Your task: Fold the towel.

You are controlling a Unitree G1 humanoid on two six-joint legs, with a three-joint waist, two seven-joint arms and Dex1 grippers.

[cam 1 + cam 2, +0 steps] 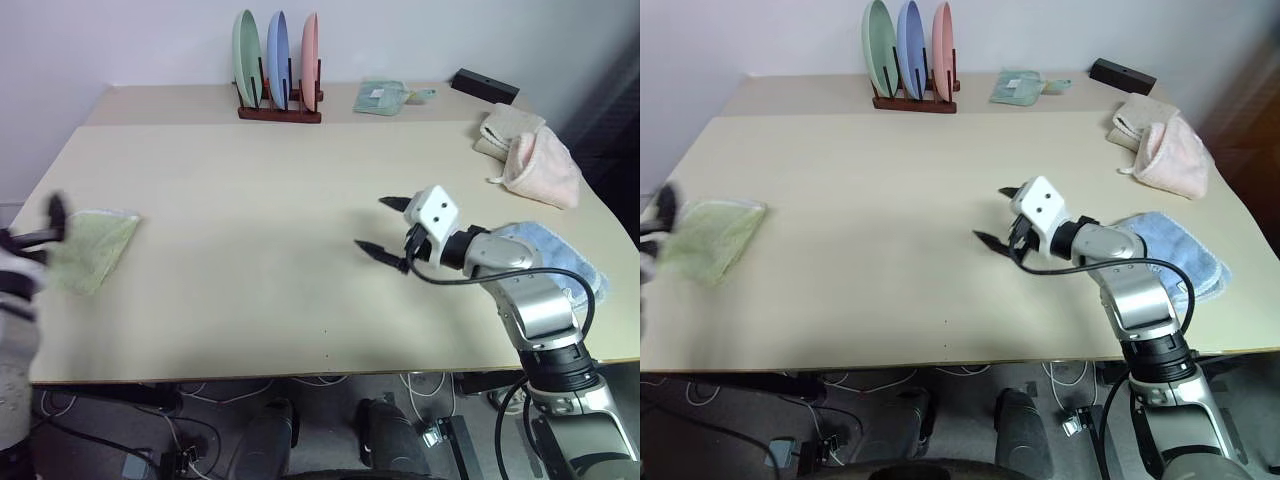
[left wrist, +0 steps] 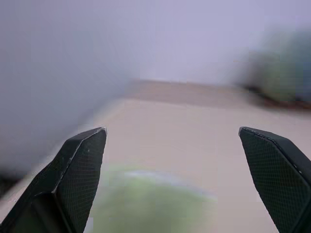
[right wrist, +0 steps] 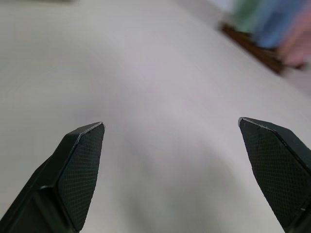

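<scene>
i see the towel (image 1: 92,248) lying folded into a small green pad near the left edge of the counter (image 1: 260,200), flat on the surface with nothing on it. my left claw (image 1: 40,232) sits blurred at the far left of the head view, just beside the towel's left side, and from its wrist camera the two black fingers (image 2: 80,170) stand spread wide with nothing between them; a soft green patch of the towel shows below and ahead of them. my right claw (image 1: 385,228) is out over the middle of the counter, well apart from the towel, pointing toward the left, fingers spread wide and empty, bare counter beneath. behind the right arm, near the right edge, lies a light blue towel (image 1: 560,255), partly covered by the forearm. further back on the right there is a pink cloth (image 1: 545,168) heaped against a beige cloth (image 1: 505,128), the two touching. at the back of the counter a dark wooden rack (image 1: 280,112) holds three plates (image 1: 278,58) upright: green, blue, pink from left to right. to the right of the rack lies a small teal cloth (image 1: 385,96), and beyond that, near the back right corner, a flat black box (image 1: 485,85).
</scene>
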